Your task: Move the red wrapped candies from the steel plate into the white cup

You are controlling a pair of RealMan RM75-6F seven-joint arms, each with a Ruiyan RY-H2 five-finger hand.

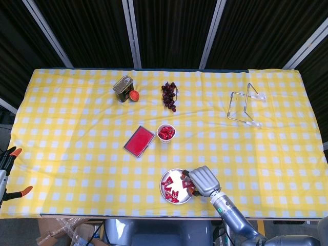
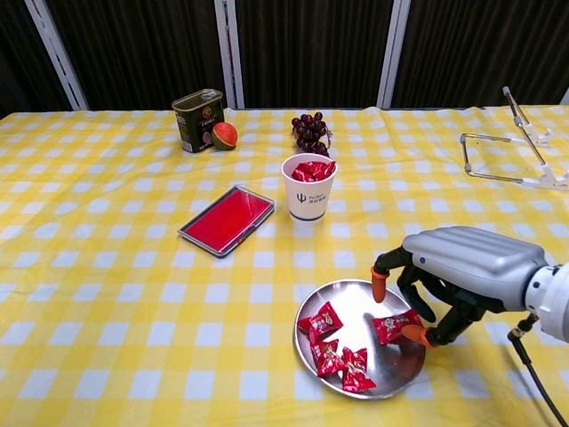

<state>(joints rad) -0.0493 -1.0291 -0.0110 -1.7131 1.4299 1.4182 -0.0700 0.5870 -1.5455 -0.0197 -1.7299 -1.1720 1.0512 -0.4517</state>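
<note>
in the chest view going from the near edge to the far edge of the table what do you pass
steel plate with red candies, right hand over its right rim → red tin → white cup → green can with the small round fruit beside it, and the grapes
</note>
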